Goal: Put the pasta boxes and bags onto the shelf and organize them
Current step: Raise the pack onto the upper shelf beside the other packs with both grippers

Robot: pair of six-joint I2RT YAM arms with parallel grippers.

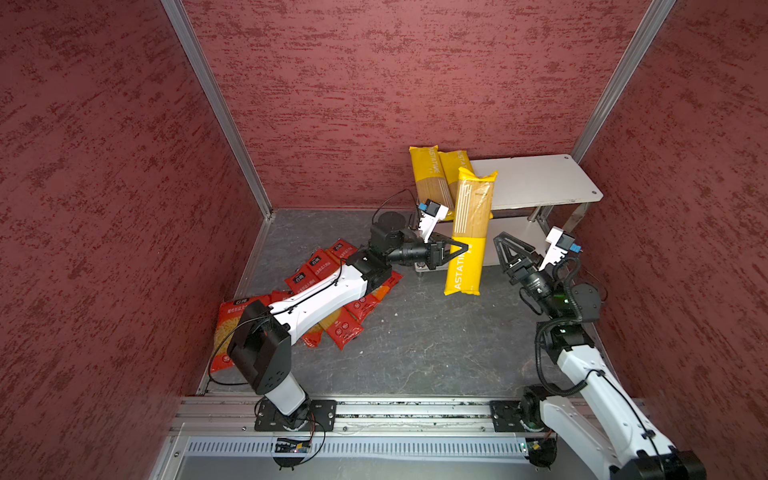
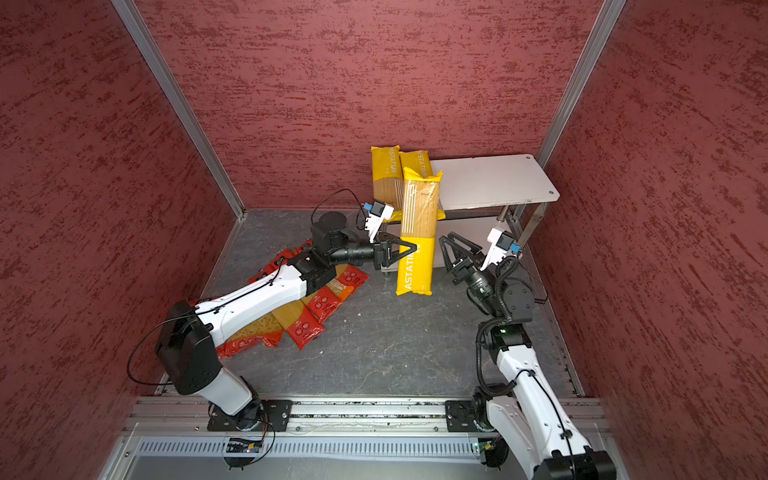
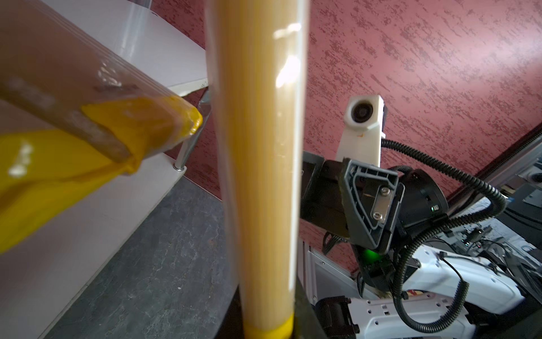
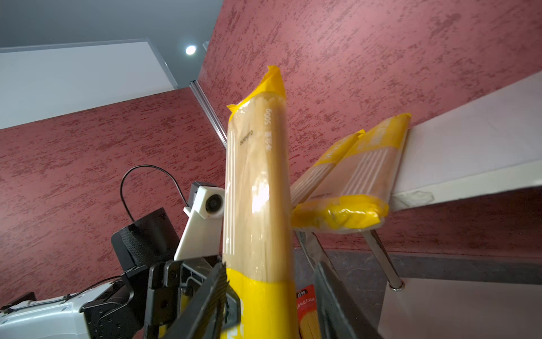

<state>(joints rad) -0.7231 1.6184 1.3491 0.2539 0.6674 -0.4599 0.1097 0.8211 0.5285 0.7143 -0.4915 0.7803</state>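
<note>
A long yellow spaghetti pack (image 1: 469,232) (image 2: 417,232) stands upright in the air before the left end of the shelf (image 1: 540,178) (image 2: 494,178). My left gripper (image 1: 459,249) (image 2: 409,249) (image 3: 268,323) is shut on the pack (image 3: 258,146) near its lower yellow band. Just to its right, my right gripper (image 1: 505,245) (image 2: 449,243) (image 4: 268,293) is open, its fingers (image 4: 325,293) off the pack (image 4: 255,190). Two more yellow packs (image 1: 432,174) (image 2: 390,174) (image 4: 366,167) lie on the shelf's top board, overhanging its front edge at the left end.
Several red pasta packs (image 1: 316,270) (image 2: 307,324) lie heaped on the dark floor at the left, partly under my left arm. A wide red short-pasta bag (image 1: 230,328) sits by the left wall. Red walls close three sides. A metal rail (image 1: 395,411) runs along the front.
</note>
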